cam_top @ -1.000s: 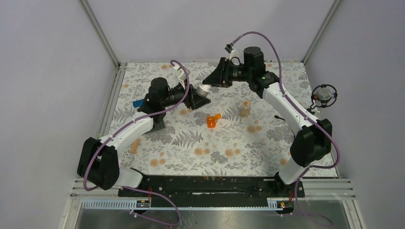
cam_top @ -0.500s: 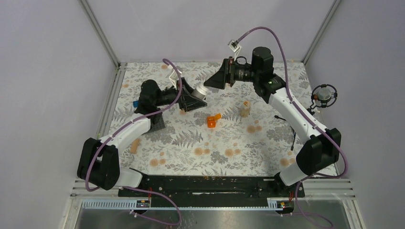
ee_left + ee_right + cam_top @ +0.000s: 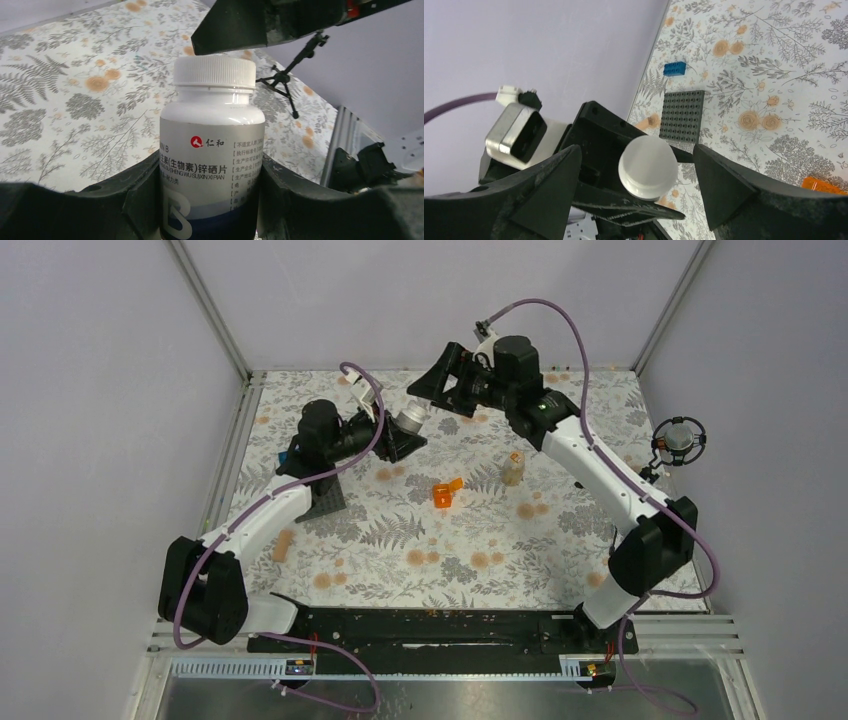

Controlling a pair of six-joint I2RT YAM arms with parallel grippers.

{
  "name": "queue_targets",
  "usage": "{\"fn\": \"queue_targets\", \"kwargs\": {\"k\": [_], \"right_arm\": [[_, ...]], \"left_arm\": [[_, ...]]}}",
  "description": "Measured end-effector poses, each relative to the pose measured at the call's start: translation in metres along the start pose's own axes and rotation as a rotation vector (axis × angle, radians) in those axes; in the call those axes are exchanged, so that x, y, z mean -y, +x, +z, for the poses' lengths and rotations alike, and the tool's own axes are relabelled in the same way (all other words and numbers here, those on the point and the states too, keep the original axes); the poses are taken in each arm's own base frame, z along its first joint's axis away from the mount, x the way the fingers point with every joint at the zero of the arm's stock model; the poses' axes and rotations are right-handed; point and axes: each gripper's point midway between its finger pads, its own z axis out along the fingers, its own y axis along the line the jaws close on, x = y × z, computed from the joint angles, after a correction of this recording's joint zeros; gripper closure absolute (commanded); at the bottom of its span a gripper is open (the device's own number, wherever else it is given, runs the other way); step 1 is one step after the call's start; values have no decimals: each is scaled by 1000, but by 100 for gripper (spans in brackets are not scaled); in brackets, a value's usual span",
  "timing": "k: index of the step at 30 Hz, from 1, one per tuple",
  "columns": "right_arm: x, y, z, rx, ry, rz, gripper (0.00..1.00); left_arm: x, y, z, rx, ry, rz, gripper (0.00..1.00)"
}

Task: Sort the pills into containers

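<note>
White ribbed cap [image 3: 214,71] atop the white-and-dark bottle [image 3: 212,150], gripped low around the label by the left hand [image 3: 210,205] and held clear of the bench [image 3: 560,540], upper centre of the overhead view, neck tilted toward the right hand [image 3: 638,175]. That hand spread wide, one finger either side of the cap with a gap on both sides, so nothing held there yet. Probably about to close and unscrew.

Orange hinged box [image 3: 443,492] at mid-frame on the bench, lid apparently up; clear tan bottle [image 3: 512,470] a little to its right; both well apart from the raised bottle.

Likely trouble from here:
- Closing off-centre and shoving the bottle askew in the left pads.
- Twisting against a smooth label and spinning the whole bottle rather than the cap.
- Freeing the cap while tilted and spilling pills across the flowered bench, hard to pick out among the orange blooms.

Worth squaring up on the cap, with the neck pointed up, before any turn.
</note>
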Motion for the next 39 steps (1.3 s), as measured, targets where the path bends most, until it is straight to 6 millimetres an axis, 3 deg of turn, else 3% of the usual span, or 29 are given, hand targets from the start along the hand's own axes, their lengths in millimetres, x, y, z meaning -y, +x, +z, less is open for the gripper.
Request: {"fn": "queue_targets", "kwargs": {"k": [4, 7, 13, 18, 25, 30, 31, 33, 34, 36, 39], "right_arm": [[-3, 6, 15, -22, 50, 33, 12], [-2, 14, 23, -39, 78, 45, 24], [10, 22, 33, -66, 124, 71, 59], [13, 23, 34, -70, 131, 70, 100], [-5, 19, 30, -84, -98, -85, 100], [-27, 32, -4, -122, -402, -220, 100], [-33, 33, -11, -143, -460, -246, 97], [-42, 36, -20, -173, -537, -287, 42], [-45, 37, -23, -178, -567, -308, 23], [-46, 36, -26, -166, -573, -321, 9], [-38, 20, -23, -51, -460, -315, 8]], "left_arm": [[-10, 3, 0, -4, -59, -5, 100], [-15, 2, 0, 3, -88, -4, 100], [-19, 1, 0, 10, -110, -4, 100], [-19, 1, 0, 8, -113, -11, 100], [-10, -13, -7, 25, -30, -69, 100], [29, -14, -18, 5, 206, -105, 100], [36, -15, -21, 0, 248, -104, 100], [46, -19, -26, -5, 307, -90, 100], [50, -21, -29, -6, 330, -84, 100], [51, -24, -33, -3, 339, -73, 100], [38, -26, -35, 9, 293, -74, 100]]}}
